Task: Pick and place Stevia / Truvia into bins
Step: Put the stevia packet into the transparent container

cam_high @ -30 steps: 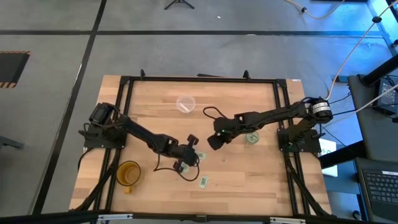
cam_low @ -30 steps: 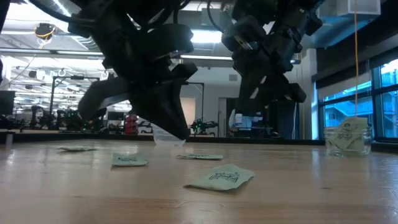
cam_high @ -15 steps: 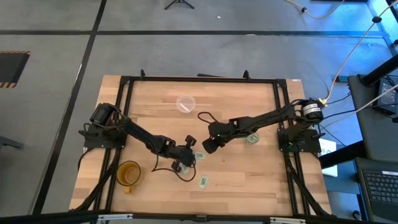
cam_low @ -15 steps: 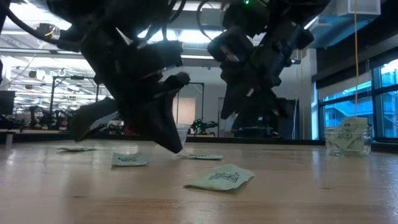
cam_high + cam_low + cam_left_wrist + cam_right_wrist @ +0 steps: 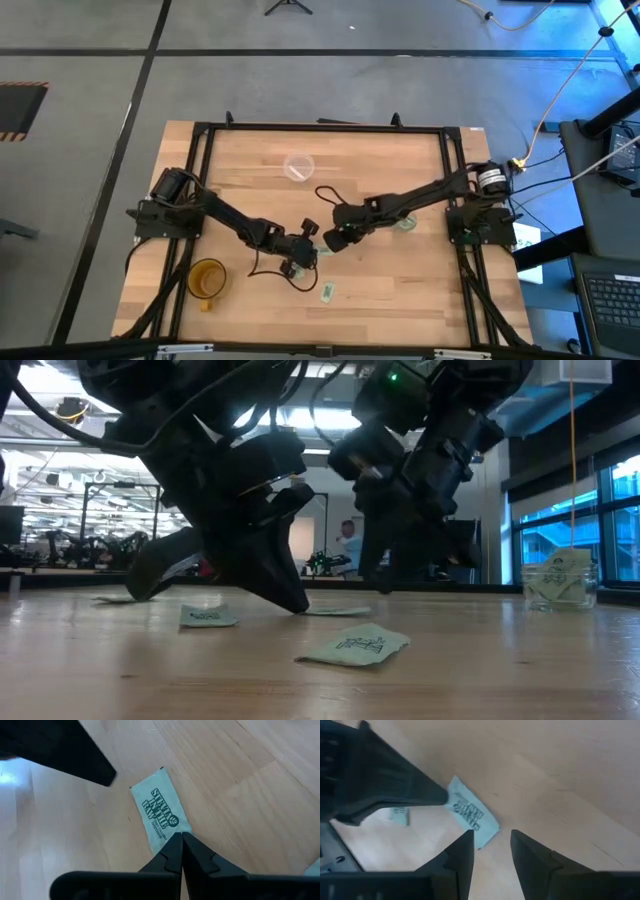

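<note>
While the left gripper (image 5: 308, 247) stays low over the middle of the wooden table (image 5: 400, 290), fingers pressed together with their tips on the edge of a Stevia sachet (image 5: 160, 813), the right gripper (image 5: 327, 241) has slid further left since a second ago and now hangs just beside it, fingers (image 5: 461, 852) partly spread and holding nothing, right at the far end of the same sachet. From table level the two dark grippers nearly meet, the left one's tips (image 5: 292, 600) at the boards and the right one (image 5: 372, 582) just off them.

Other sachets lie where they lay before: one (image 5: 326, 292) near the front edge in the overhead view, and at table height a loose one (image 5: 355, 645) nearest the camera, another (image 5: 207, 617) to its left, a third (image 5: 118, 598) far left and one (image 5: 335, 611) under the grippers.

The wider clear cup (image 5: 298, 166) stands toward the far side of the table, left of centre; what it holds cannot be made out. The small glass jar (image 5: 560, 580) at the right side carries at least one sachet, standing on edge inside it. An amber mug (image 5: 207, 278) sits near the front left corner, beside the left arm.

In the room beyond, a person (image 5: 349, 544) now shows between the two grippers, where none was seen a second ago.
</note>
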